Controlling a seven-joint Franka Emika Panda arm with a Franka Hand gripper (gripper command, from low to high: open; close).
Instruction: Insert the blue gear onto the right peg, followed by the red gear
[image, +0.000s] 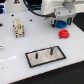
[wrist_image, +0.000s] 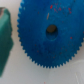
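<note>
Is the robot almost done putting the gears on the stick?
Not yet. Both pegs on the plate are bare, including the right peg. The gripper is at the blue gear; whether it grips is unclear. The red gear waits on the table.

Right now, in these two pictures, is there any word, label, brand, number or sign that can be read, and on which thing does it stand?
None can be read.
The blue gear: small pink specks only in the wrist view, no letters.
The red gear, the grey plate, the white table: no text visible; the pictures are small and blurred.
</note>
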